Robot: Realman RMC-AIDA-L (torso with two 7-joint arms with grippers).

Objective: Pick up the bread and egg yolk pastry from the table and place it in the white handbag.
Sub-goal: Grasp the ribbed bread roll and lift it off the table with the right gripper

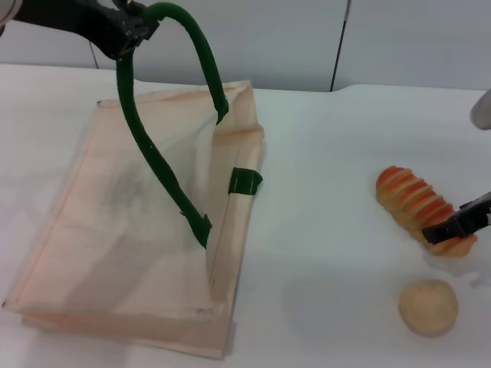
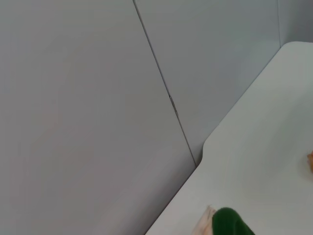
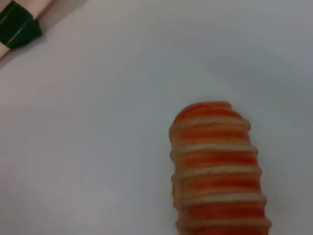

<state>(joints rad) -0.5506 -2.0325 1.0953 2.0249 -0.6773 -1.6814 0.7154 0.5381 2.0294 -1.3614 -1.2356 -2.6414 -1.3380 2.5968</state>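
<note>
White table (image 1: 330, 230), grey wall panels behind; right gripper (image 1: 458, 225) at the near end of the bread (image 1: 410, 198), egg yolk pastry (image 1: 428, 307) just nearer the robot, both right of the white handbag (image 1: 115, 230).
Left gripper (image 1: 126, 31) clenched on the green handle (image 1: 149, 146), lifting the bag mouth open. Right fingers: cannot tell, mostly out of frame. Bread looks light, soft, ridged: grip across its middle, gently. Right wrist view shows the ridges close up; only the head view shows the pastry and bag opening.

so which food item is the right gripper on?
The bread, the long loaf with orange stripes. The right gripper sits at its near end; the plain round pastry lies apart, closer to the robot.
</note>
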